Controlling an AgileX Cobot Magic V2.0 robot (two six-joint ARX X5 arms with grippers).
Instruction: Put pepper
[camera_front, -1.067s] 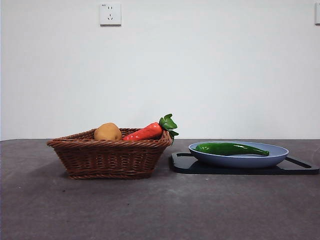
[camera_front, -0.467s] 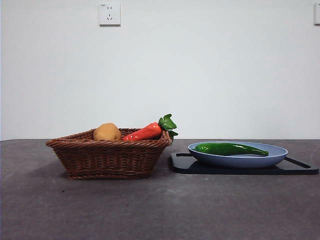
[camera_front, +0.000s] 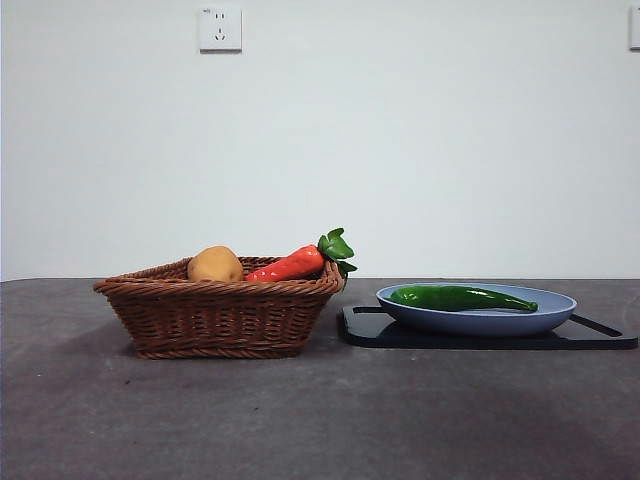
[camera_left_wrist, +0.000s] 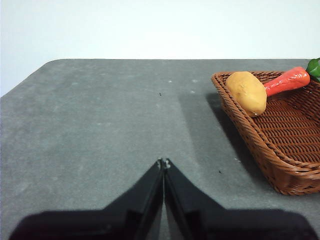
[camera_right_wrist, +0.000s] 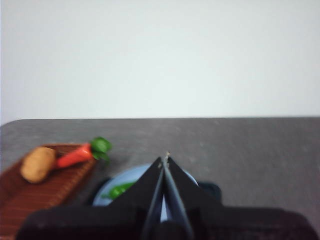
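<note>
The pepper (camera_front: 460, 297), long, glossy and dark green, lies on a blue plate (camera_front: 480, 318) to the right of the basket; the right wrist view shows a bit of the pepper (camera_right_wrist: 119, 190) past the jaws. My right gripper (camera_right_wrist: 165, 159) is shut and empty, hanging above and short of the plate (camera_right_wrist: 120, 181). My left gripper (camera_left_wrist: 163, 162) is also shut, over bare table to the left of the wicker basket (camera_left_wrist: 280, 150). Neither arm shows in the front view.
The brown wicker basket (camera_front: 220, 315) holds a potato (camera_front: 215, 264) and a red-orange carrot (camera_front: 290, 264) with a green top. The plate rests on a black board (camera_front: 600, 338). A socket (camera_front: 220, 27) is on the white wall behind.
</note>
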